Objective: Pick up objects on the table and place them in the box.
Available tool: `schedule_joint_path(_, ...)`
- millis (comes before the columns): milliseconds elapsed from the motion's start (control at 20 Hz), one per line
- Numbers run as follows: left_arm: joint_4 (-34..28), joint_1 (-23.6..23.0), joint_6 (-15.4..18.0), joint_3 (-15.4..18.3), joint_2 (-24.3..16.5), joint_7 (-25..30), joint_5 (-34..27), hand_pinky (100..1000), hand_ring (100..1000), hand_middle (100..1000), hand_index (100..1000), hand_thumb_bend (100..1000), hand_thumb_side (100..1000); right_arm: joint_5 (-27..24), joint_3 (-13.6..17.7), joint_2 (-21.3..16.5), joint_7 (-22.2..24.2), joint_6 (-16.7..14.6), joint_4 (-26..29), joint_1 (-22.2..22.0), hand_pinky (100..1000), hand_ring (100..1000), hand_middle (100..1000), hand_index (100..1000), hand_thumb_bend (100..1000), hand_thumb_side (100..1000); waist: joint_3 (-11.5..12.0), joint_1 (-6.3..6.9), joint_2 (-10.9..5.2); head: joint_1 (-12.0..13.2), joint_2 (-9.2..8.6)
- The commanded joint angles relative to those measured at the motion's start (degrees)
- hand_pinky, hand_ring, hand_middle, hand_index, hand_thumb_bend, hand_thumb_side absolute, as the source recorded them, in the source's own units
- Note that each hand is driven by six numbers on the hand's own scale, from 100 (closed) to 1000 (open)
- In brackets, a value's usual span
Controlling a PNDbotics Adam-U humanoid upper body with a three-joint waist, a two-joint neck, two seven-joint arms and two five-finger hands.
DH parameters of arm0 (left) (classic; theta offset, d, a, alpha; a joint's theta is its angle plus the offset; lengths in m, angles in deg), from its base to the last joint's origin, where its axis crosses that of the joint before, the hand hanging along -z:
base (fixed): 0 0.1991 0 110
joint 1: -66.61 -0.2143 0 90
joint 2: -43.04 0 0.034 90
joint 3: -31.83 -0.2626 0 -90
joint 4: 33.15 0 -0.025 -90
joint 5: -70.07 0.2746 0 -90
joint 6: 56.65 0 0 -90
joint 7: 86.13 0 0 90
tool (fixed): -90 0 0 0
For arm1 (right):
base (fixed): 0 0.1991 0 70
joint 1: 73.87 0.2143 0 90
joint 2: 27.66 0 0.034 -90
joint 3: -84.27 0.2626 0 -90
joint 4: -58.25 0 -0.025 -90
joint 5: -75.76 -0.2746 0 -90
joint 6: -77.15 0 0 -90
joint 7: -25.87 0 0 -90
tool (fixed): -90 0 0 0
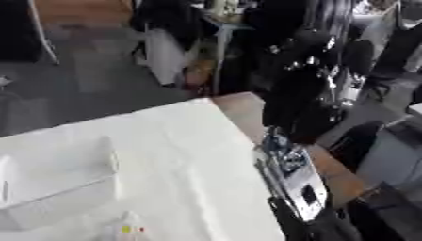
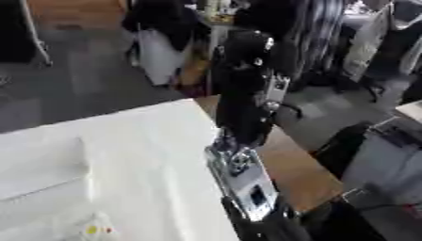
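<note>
I see my right arm (image 1: 290,164) raised beside the right edge of the white table (image 1: 190,155); its hand is in view at the top, but I cannot tell how its fingers stand. The white box (image 1: 58,183) sits at left, and a small pale object (image 1: 128,229) with yellow and red marks lies just in front of it

box (image 1: 58,183) left on table (image 1: 190,155) | small object (image 1: 128,229) before box | arm (image 1: 293,179) right
</note>
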Motion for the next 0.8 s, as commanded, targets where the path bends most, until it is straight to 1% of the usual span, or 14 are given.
schedule_joint_path(50,-1.05,0.27,0.01,0.05,-1.03,0.06,-0.07,386,739,860,923,451,955,-0.25,-0.07,-0.98,0.13,0.03,0.76,0.45,100,175,277,509,305,864,-0.05,0.08,-0.76,-0.48,-0.65)
schedule_joint_path(150,-1.05,0.26,0.00,0.01,-1.05,0.06,-0.09,386,739,860,923,451,955,-0.31,-0.09,-0.98,0.24,0.07,0.76,0.47,100,175,277,509,305,864,-0.06,0.09,-0.76,-0.31,-0.63)
schedule_joint_path(250,-1.05,0.25,0.00,-0.04,-1.04,0.10,-0.10,386,739,861,923,450,956,-0.41,-0.13,-0.97,0.36,0.09,0.76,0.47,100,175,277,509,305,864,-0.07,0.10,-0.77,0.93,-0.35)
schedule_joint_path(300,-1.05,0.24,-0.01,-0.04,-1.03,0.11,-0.12,386,739,861,923,450,956,-0.45,-0.13,-0.97,0.40,0.10,0.76,0.48,100,175,277,509,305,864,-0.07,0.12,-0.78,2.27,-0.08)
schedule_joint_path(450,-1.05,0.24,0.01,0.00,-0.96,0.08,-0.20,387,739,861,923,450,954,-0.51,-0.09,-1.01,0.46,0.06,0.76,0.50,100,175,277,509,305,864,-0.08,0.22,-0.83,10.05,0.68)
schedule_joint_path(550,-1.05,0.26,0.04,0.02,-0.93,0.09,-0.25,388,739,861,923,451,954,-0.54,-0.12,-1.05,0.50,0.11,0.76,0.47,100,175,278,510,306,864,-0.05,0.26,-0.83,13.76,1.04)
schedule_joint_path(700,-1.05,0.27,0.05,0.06,-0.92,0.08,-0.31,388,740,861,923,451,954,-0.57,-0.13,-1.09,0.58,0.27,0.76,0.45,100,174,278,511,306,864,-0.04,0.27,-0.81,16.99,1.65)
schedule_joint_path(800,-1.05,0.29,0.06,0.09,-0.93,0.07,-0.31,388,740,861,923,450,953,-0.58,-0.21,-1.14,0.82,0.81,0.76,0.31,100,171,287,531,310,871,-0.02,0.26,-0.78,18.80,2.13)
